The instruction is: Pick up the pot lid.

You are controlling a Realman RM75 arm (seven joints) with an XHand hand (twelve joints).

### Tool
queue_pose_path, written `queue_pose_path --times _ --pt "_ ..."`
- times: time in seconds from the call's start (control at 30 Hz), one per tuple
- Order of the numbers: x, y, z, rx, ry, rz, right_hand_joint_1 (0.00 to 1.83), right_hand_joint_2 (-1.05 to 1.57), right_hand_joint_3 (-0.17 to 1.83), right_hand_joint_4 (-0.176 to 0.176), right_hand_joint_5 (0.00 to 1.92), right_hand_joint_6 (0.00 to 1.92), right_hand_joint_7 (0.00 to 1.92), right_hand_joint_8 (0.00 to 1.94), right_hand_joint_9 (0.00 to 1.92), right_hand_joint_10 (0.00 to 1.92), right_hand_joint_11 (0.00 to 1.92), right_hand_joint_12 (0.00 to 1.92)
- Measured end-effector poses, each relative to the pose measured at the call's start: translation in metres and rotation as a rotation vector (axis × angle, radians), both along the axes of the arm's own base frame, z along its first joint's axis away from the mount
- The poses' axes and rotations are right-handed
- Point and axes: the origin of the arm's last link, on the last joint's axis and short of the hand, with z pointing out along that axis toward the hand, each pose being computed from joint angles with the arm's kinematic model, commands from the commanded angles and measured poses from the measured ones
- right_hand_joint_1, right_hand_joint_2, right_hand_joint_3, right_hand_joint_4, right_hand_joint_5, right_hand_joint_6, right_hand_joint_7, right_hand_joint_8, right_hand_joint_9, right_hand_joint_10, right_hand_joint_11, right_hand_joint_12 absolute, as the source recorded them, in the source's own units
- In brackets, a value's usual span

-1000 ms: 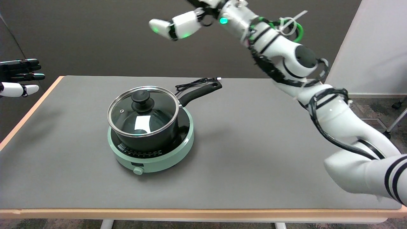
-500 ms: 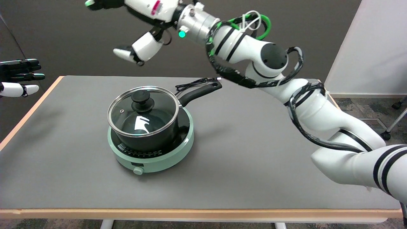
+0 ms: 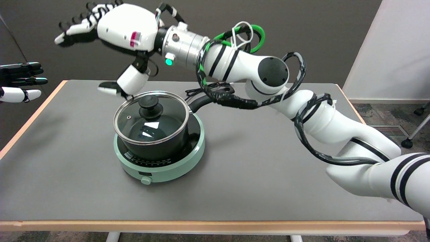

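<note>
A glass pot lid (image 3: 134, 122) with a steel rim and a black knob (image 3: 150, 105) sits on a black pot (image 3: 168, 143). My right hand (image 3: 114, 33) hovers in the air above and behind the pot's far left side, palm down. Its fingers (image 3: 72, 30) spread out to the left and its thumb (image 3: 126, 82) hangs down just behind the lid's far rim. The hand holds nothing and does not touch the knob.
The pot stands on a round mint-green hotplate (image 3: 181, 163) at the grey table's (image 3: 268, 168) left middle. The pot's black handle (image 3: 210, 98) points back right, with a black cable (image 3: 201, 88) behind it. My idle left hand (image 3: 20, 82) hangs at the far left.
My right arm has swung left and down, bringing the hand from high above the table's back to just over the pot's far side. The pot and lid have not moved.
</note>
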Motion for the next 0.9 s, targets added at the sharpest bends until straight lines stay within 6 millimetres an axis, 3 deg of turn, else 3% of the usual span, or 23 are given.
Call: queue_pose_path --times 0.37,0.9 --pt "-0.030 0.009 -0.007 0.033 0.072 -0.038 0.74 0.50 0.93 0.100 0.45 0.20 0.54 0.19 0.51 0.28 0.32 0.59" --pt "-0.072 -0.023 -0.006 -0.031 0.158 -0.149 0.87 0.59 0.93 0.159 0.64 0.37 0.74 0.24 0.67 0.42 0.40 0.72"
